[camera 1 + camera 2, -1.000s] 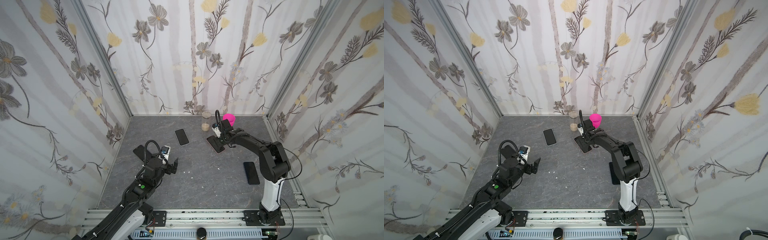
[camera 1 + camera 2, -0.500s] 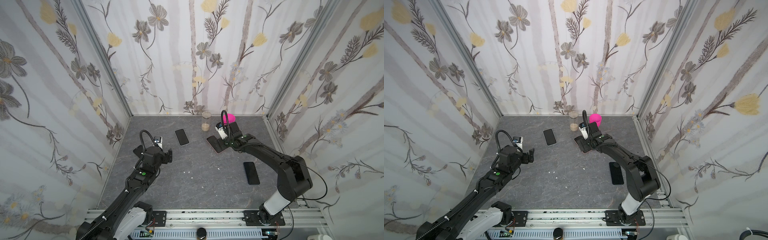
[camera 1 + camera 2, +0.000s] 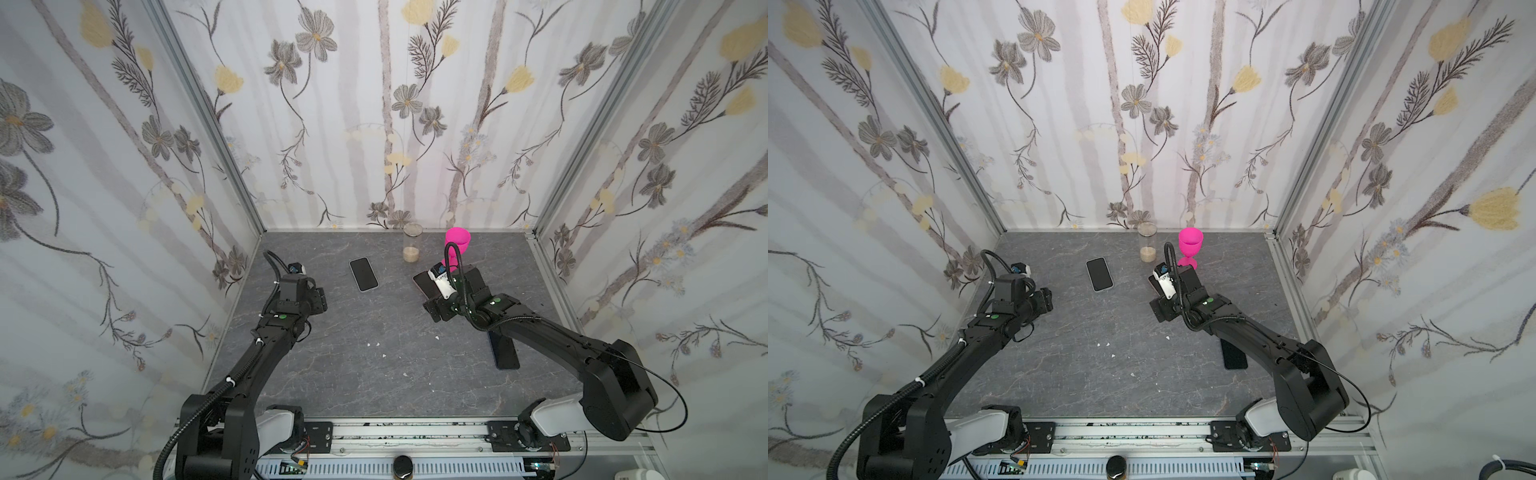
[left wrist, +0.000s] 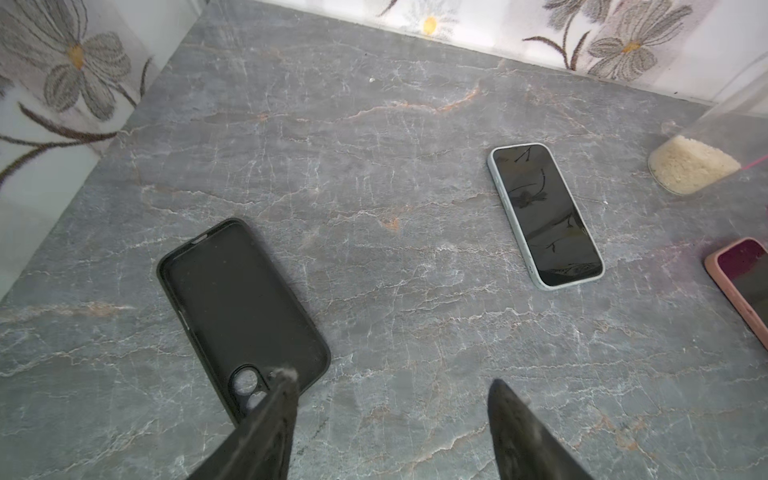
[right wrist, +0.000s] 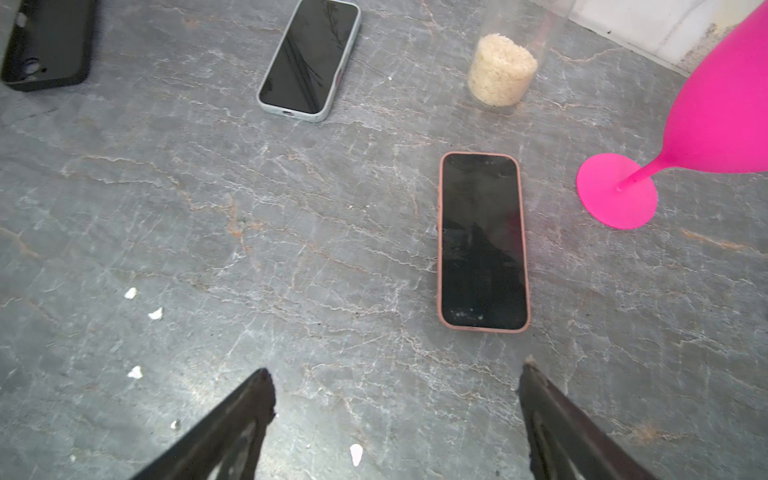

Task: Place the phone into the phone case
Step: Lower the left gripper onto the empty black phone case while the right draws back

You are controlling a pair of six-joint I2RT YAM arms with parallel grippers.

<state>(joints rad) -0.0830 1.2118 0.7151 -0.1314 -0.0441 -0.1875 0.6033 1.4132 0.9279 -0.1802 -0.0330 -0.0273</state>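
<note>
Since the earlier frame: L arm has reached fwd toward the far-left part of the grey marble-look tabletop (image 3: 374, 374) and its jaws have narrowed a bit. R arm has gone from stretched fwd to elbow-up, w/ its gripper pulled slightly back toward the near side; objs unmoved. Left gripper (image 4: 392, 380) is spread w/ nothing between the fingers. In the left wrist view one fingertip (image 4: 286, 382) overlaps the camera-cutout end of the empty black soft phone case (image 4: 241, 316); contact can't tell. Case lies flat, open side up, at far left, hidden under the L arm in both top views. Right gripper (image 5: 395, 368) is spread wide and empty, hovering just short of the phone in a salmon-pink case (image 5: 482, 241), which lies screen up. Phone w/ pale-blue edge (image 3: 363, 274) lies screen up mid-back of the table, between the case and the pink-cased one, apart from both. Plain dark phone (image 3: 505, 353) lies flat at near right, partly under the R forearm. Can't tell which phone is the target. Clear glass tube w/ rice-like grains at the bottom (image 3: 412, 249) and a magenta plastic goblet (image 3: 457, 241) stand upright near the back wall, goblet foot just beside the pink-cased phone. Few small white crumbs (image 3: 376, 344) lie mid-table.
</note>
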